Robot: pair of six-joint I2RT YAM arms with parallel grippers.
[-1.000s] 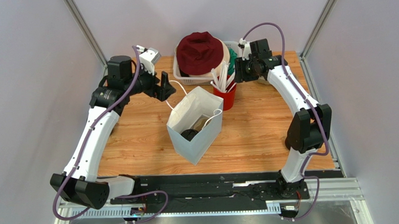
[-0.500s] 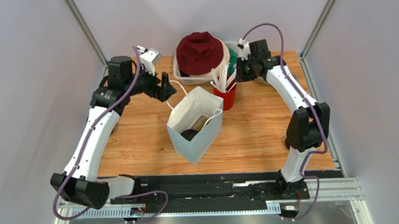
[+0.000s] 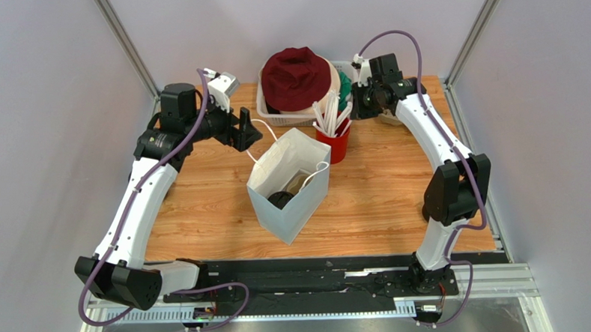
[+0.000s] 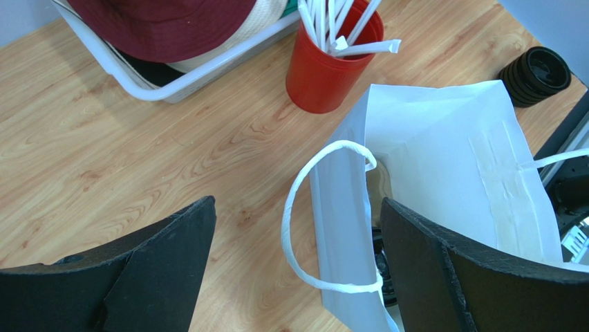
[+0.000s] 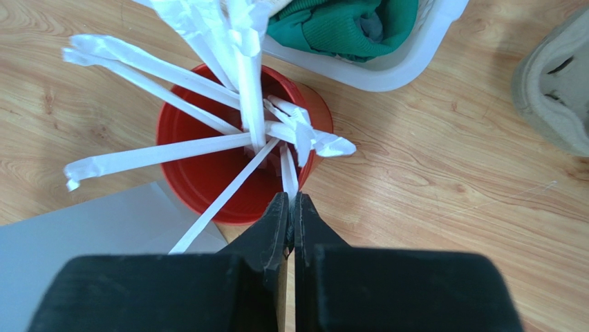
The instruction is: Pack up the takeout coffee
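At the red cup (image 5: pixel 200 181) rim, I'm clamping the right gripper (image 5: pixel 291 202) on one wrapped straw (image 5: pixel 285 169); best drawing it straight up so the cup isn't tipping. Left gripper (image 4: pixel 294 207), left of the cup, is hanging spread wide.

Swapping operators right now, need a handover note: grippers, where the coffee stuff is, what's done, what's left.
left gripper: open, empty, hovering over a handle of the white paper bag.
right gripper: shut on a wrapped straw at the rim of the red cup.
takeout coffee: the dark round shape inside the upright bag looks like it, but it is too shadowed to confirm.
Done: coffee apparently bagged.
Left: probably pull the straw out of the red cup and drop it into the bag; check the bag contents first.
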